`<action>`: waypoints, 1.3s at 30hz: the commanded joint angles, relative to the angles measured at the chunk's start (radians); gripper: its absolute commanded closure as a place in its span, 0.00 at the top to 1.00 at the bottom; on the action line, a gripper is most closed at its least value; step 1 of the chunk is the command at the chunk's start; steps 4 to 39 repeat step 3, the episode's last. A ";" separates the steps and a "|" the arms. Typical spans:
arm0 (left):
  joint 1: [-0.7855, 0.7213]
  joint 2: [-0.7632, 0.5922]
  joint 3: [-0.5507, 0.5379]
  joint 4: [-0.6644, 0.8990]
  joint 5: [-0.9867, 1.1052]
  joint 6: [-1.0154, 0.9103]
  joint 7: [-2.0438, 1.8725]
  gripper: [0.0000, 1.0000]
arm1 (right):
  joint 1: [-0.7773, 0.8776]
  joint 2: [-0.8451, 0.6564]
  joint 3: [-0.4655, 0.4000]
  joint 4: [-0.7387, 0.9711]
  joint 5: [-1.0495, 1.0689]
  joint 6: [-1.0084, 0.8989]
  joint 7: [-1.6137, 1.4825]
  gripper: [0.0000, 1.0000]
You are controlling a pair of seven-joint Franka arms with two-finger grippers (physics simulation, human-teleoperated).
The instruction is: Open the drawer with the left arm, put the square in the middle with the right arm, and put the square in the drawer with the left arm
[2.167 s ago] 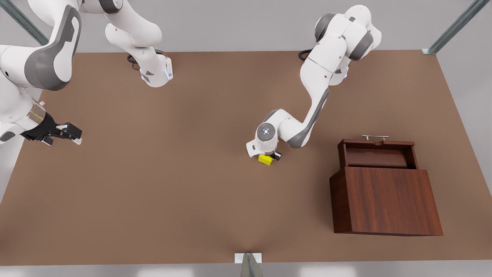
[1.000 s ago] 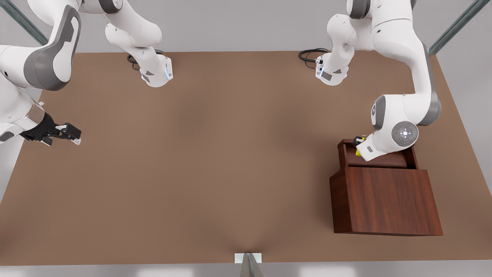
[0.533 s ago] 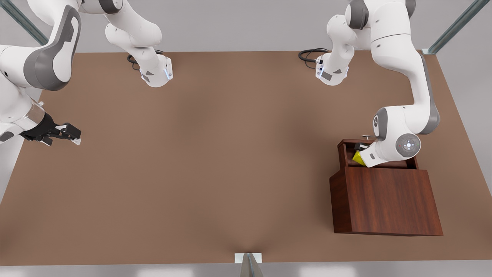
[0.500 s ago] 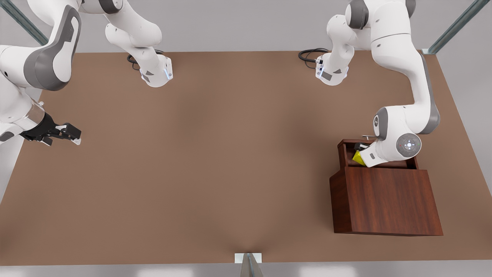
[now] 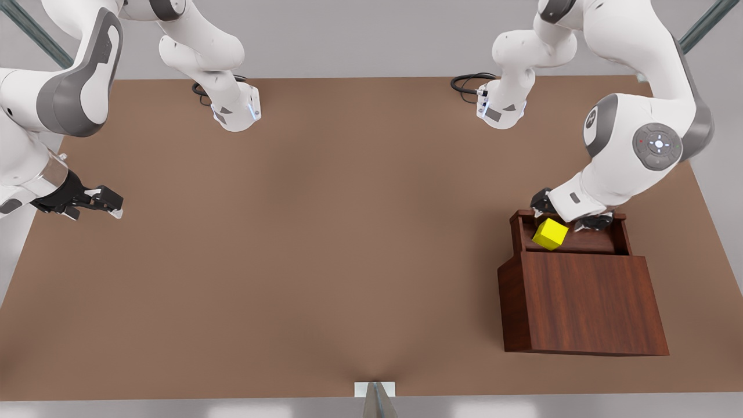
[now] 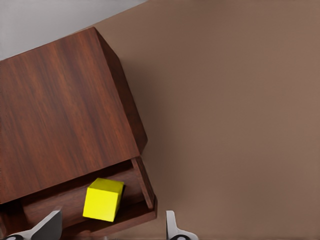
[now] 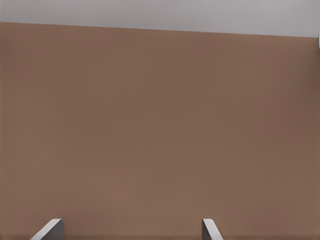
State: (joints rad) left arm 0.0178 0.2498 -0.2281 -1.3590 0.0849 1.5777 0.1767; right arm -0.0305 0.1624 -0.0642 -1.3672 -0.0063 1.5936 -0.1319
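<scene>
In the front view, the drawer [image 5: 572,235] is seen pulled out of the cabinet [image 5: 583,302] toward the far side of the bench [image 5: 325,244], and the square [image 5: 550,234] is seen inside it, at the end nearer the front view's left. The left gripper [image 5: 570,212] is held just above the drawer's far edge, its jaws spread apart with nothing between them. The right gripper [image 5: 107,203] is parked well apart at the front view's left, over bare bench; this arm waits, and its jaws are seen spread wide and empty.

In the left wrist view, the square [image 6: 103,199] is seen resting on the drawer floor [image 6: 70,207], close to one side wall, with the two fingertips [image 6: 47,227] set wide to either side and clear of it.

In the right wrist view, plain bench [image 7: 160,130] is seen ahead of two separated fingertips [image 7: 50,229].

The task is judged to be all but complete: drawer opened, square released within it. Only the left arm's withdrawal seems left (closing is not asked for).

As a cube, the square has no long axis; it is turned slightly askew to the drawer walls, one flat face upward.
</scene>
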 commanded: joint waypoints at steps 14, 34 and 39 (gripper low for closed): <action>0.022 -0.015 -0.030 -0.018 0.056 0.038 -0.321 1.00 | 0.000 -0.001 0.000 0.000 0.000 0.000 0.000 1.00; 0.022 -0.015 -0.030 -0.018 0.056 0.038 -0.321 1.00 | 0.000 -0.001 0.000 0.000 0.000 0.000 0.000 1.00; 0.022 -0.015 -0.030 -0.018 0.056 0.038 -0.321 1.00 | 0.000 -0.001 0.000 0.000 0.000 0.000 0.000 1.00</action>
